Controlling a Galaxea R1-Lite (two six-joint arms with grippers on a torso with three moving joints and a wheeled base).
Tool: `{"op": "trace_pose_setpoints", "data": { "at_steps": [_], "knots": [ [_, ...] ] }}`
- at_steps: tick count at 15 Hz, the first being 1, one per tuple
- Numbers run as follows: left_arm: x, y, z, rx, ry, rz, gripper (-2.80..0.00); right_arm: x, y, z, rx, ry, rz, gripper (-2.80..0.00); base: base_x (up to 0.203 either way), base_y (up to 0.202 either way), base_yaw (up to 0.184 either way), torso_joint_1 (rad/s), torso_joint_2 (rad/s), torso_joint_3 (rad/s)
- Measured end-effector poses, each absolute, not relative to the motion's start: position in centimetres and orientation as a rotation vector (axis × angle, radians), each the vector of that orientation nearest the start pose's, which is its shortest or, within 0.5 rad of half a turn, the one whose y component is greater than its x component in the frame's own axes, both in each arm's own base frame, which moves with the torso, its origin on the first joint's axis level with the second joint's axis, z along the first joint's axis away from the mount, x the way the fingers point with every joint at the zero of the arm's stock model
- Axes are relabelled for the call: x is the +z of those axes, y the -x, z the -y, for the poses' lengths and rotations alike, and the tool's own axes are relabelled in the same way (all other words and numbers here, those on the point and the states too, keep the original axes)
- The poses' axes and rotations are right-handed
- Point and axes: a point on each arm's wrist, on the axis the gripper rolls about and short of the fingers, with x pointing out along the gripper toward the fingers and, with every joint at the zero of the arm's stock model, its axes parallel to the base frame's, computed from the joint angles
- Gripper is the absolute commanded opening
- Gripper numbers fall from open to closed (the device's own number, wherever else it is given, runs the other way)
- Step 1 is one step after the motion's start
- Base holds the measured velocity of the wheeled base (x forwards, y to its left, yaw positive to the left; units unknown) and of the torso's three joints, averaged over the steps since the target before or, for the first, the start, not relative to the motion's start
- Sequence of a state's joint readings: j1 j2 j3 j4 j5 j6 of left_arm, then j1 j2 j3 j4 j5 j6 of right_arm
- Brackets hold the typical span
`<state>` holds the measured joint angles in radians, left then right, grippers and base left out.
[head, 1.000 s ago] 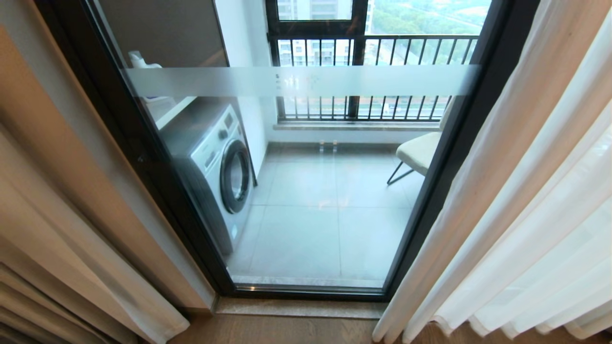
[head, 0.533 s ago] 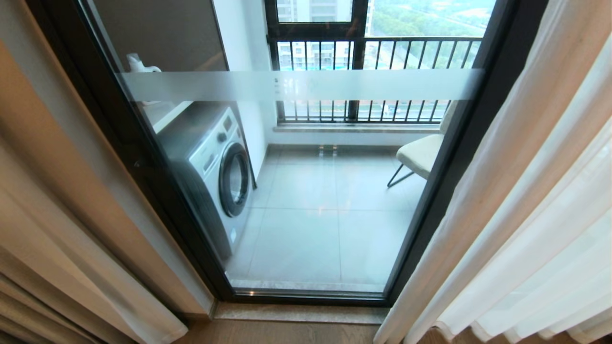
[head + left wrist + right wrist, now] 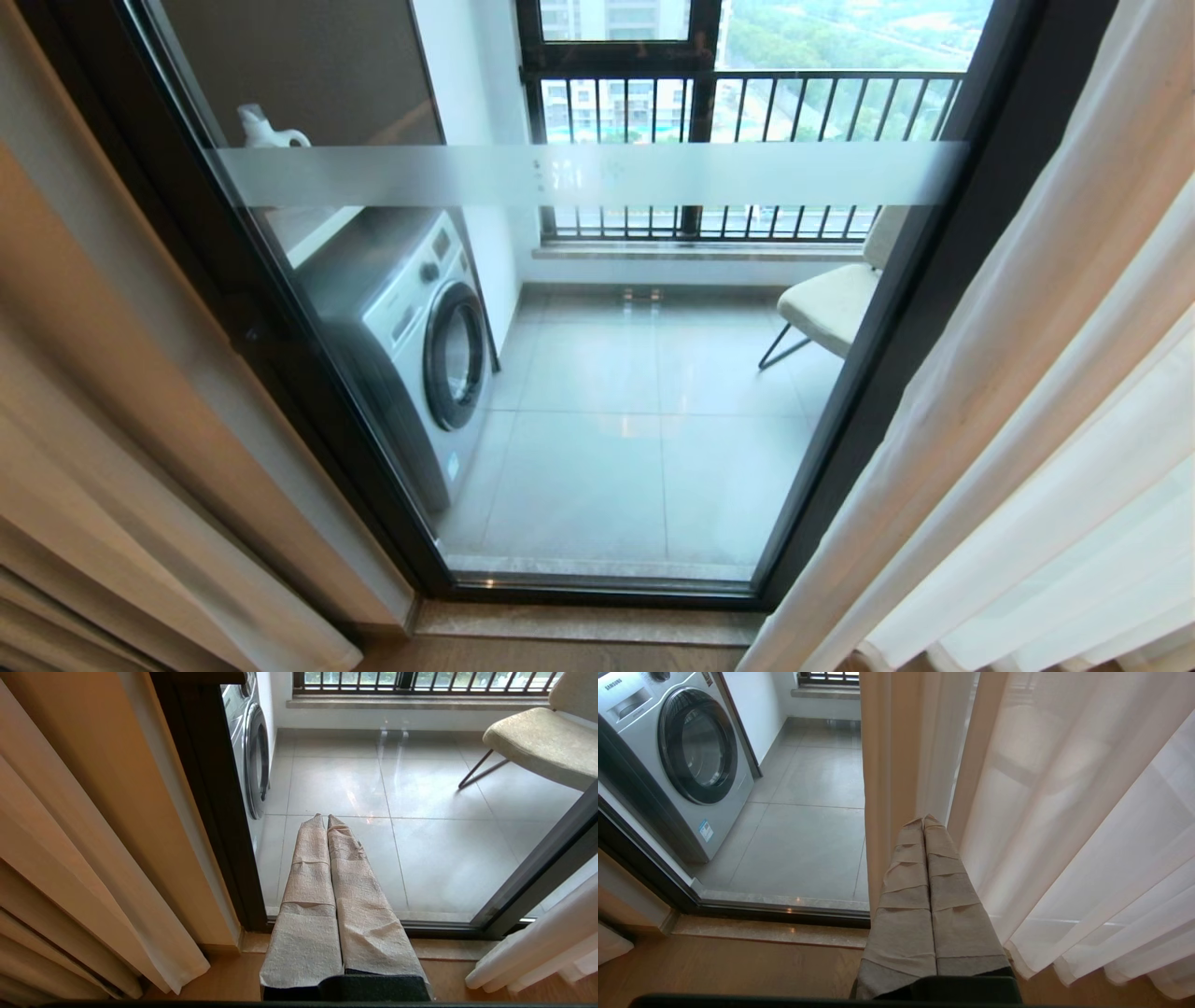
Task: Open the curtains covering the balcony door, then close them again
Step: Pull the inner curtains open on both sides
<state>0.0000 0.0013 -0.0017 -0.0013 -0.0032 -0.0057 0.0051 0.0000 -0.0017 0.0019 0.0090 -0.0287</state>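
Curtains drawn apart, balcony door (image 3: 597, 373) bared between them.

The curtains (image 3: 1027, 420) hang lengthwise floor to ceiling, gathered at either side of the black-framed glass, whose frosted band (image 3: 588, 175) runs level across it. Left gripper (image 3: 325, 817) and right gripper (image 3: 923, 819) are both closed, empty, pointing toward the door.

Curtains (image 3: 1027, 392): you have two groups in sight, one drawn to each side of the door.
Balcony door (image 3: 597, 373): one glass panel faces you, with one frosted band (image 3: 588, 175) across it.
Washing machine (image 3: 411, 336): one.
Chair (image 3: 831, 303): one.
Jug (image 3: 261, 129): one, white.
Grippers: two, the left gripper (image 3: 325, 817) and the right gripper (image 3: 923, 820), each with two wrapped fingers pressed together.
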Motion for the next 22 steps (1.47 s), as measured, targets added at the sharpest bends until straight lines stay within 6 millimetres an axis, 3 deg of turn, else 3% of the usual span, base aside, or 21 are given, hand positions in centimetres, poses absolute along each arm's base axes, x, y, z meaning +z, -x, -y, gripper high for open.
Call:
{"op": "trace_pose_setpoints", "data": {
  "at_steps": [22],
  "knots": [
    [7.61,2.28,0.01,-0.004,0.006,0.002,-2.80,7.69,2.29,0.00,0.009,0.140,0.013,-2.80,0.000,0.000,0.000,0.000,0.00,0.000]
  ]
}}
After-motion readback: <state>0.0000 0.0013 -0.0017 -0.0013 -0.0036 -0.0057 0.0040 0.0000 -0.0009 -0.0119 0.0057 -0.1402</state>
